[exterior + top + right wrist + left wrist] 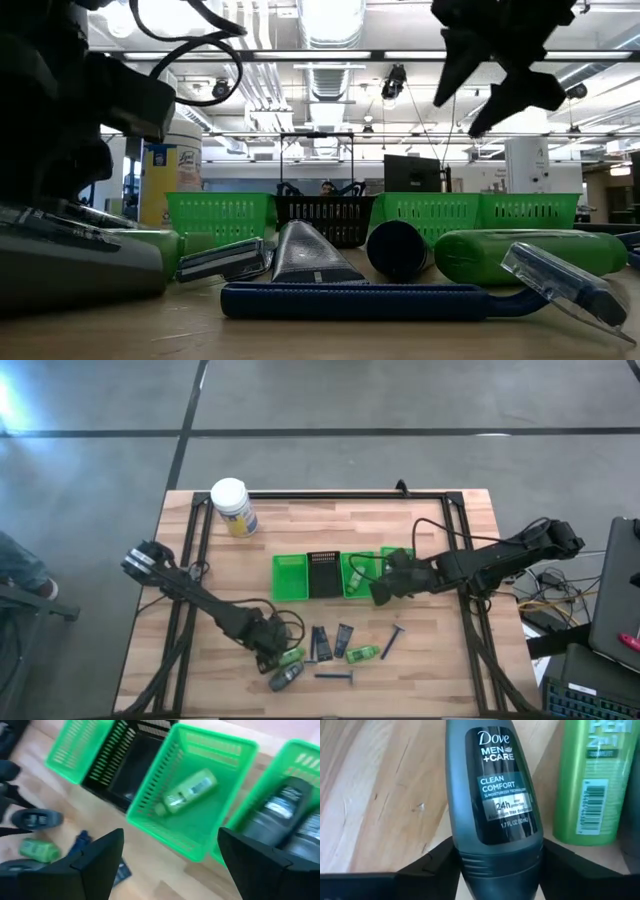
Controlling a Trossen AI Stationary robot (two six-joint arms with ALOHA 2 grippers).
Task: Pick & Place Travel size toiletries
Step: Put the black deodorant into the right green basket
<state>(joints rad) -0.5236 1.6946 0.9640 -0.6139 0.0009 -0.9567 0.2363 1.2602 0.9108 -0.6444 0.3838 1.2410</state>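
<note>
Deodorant (495, 805) sits between your left gripper's (283, 672) spread fingers (427, 870) at the near table edge, so closing off-centre could roll it into the green bottle (592, 780), while the right gripper (170, 865) hangs open, empty, above the baskets (200, 800).

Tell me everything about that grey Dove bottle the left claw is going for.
The grey Dove bottle is a small, smooth plastic roll-on with a black label reading Men+Care Clean Comfort. It lies flat on the wooden table, beside a green bottle. The left gripper has a dark finger on each side of it.
</note>
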